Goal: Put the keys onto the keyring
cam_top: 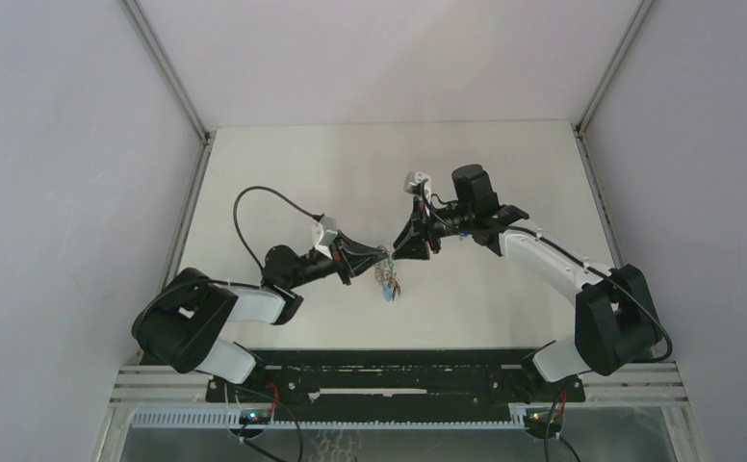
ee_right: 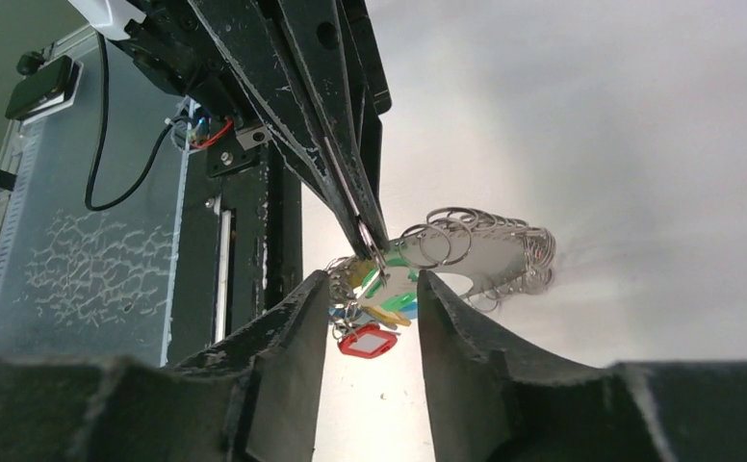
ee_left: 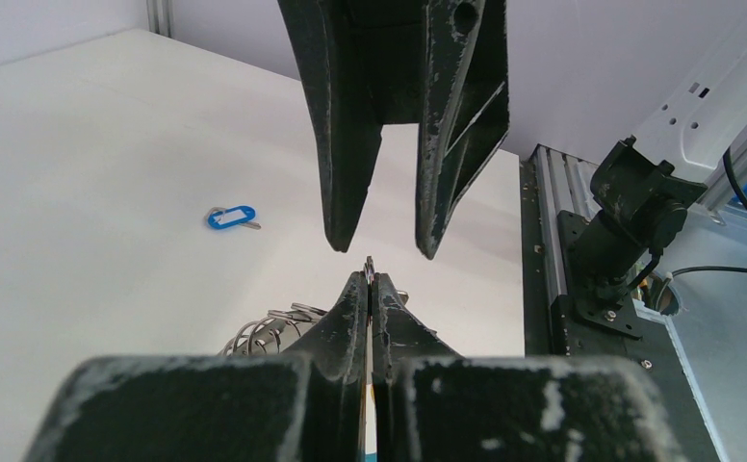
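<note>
Top external: left gripper (cam_top: 385,257) reaches in from the left over the middle of the counter (cam_top: 350,173), its jaws pressed together on the keyring (cam_top: 387,281), which hangs just below the tips. Right gripper (cam_top: 400,252) comes in from the right, tip to tip with the left one and very close to it.

Left wrist: a blue key (ee_left: 232,218) lies alone on the counter at left, well apart from everything else. Silver links (ee_left: 264,332) bunch just left of this arm's own jaws, which are clamped on a thin metal edge of the hoop. The right arm's jaws (upper part of the view) stand apart with nothing between them.

Right wrist: the left jaws come down from upper left, pinching the hoop. The keys (ee_right: 381,310), with green, yellow and red tags, dangle in a clump beneath and show through the gap between the right jaws. The links fan out to the right.
</note>
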